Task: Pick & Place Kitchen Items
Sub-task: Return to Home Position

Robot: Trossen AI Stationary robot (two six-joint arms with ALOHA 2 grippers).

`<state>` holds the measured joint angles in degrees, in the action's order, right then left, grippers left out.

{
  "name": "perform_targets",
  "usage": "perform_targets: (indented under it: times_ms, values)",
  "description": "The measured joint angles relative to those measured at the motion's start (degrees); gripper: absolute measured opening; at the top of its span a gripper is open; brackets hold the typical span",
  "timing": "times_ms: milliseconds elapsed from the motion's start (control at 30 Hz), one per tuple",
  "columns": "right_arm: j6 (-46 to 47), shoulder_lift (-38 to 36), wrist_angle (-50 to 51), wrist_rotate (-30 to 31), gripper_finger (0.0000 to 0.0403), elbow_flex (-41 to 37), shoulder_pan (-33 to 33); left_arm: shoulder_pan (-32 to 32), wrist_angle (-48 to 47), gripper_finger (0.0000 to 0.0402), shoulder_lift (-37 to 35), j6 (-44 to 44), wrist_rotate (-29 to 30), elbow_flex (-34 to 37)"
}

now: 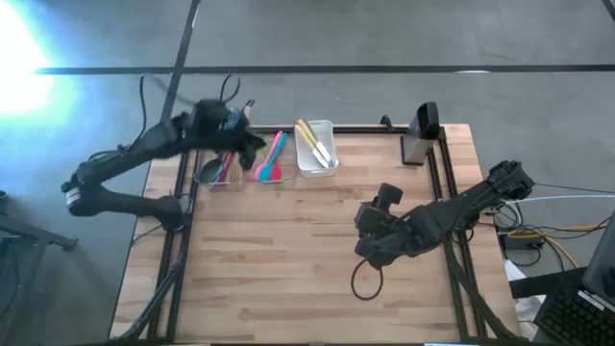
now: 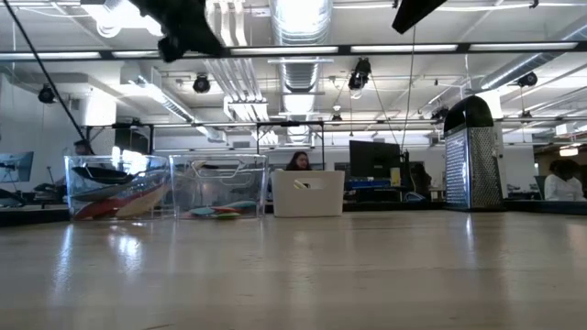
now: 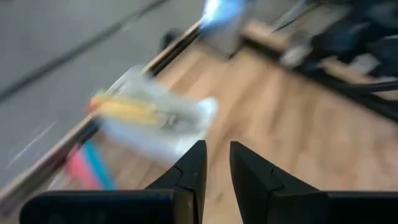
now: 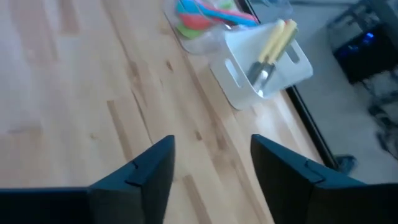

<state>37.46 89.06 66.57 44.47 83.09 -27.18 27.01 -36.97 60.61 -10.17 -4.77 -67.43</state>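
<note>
Wooden tabletop (image 1: 288, 250) lies bare, utensils (image 1: 271, 159) all binned at the far edge, so we judge sorting nearly done: left gripper (image 3: 216, 163) narrowly parted and empty above the bins, right gripper (image 4: 211, 163) half open mid-table, next retreating.

Left gripper (image 3: 216, 167) raised on an outstretched arm, its two dark fingers nearly together with a thin gap and nothing between the jaws, right gripper (image 4: 212, 163) angled down, jaws half open, empty between them
</note>
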Motion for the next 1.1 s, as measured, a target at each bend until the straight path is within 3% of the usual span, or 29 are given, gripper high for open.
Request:
perform_targets:
  times_ms: [133, 300, 467, 567, 667, 833, 1100]
  values:
    - [-4.3, -3.1, -7.0, -0.2, 0.0149, -2.5, -0.6, -13.7, 10.9, 0.0071, -6.6, 0.8, 5.5, 6.8]
    - [-12.1, -9.9, -23.0, -5.5, 0.0078, -12.1, -0.7, -31.0, 21.9, 0.0071, -11.4, 4.9, 14.8, 15.7]
    - [-15.2, -19.5, -36.0, -9.4, 0.0019, -22.9, -1.0, -45.9, 24.4, 0.0060, -13.3, 14.7, 30.0, 20.5]
    - [-18.1, -25.5, -44.3, -10.4, 0.0010, -29.5, -1.5, -51.6, 24.5, 0.0051, -13.8, 18.1, 32.6, 22.6]
    - [-22.7, -30.9, -54.0, -12.7, 0.0009, -36.8, -1.6, -53.3, 24.7, 0.0040, -14.9, 18.2, 31.6, 25.0]
    - [-29.6, -38.3, -71.2, -19.3, 0.0008, -48.4, -1.2, -50.5, 27.7, 0.0014, -20.3, 17.9, 20.8, 30.2]
    - [-30.7, -45.6, -80.5, -22.5, 0.0008, -59.0, 0.3, -44.3, 29.2, 0.0008, -31.0, 19.3, 15.9, 39.5]
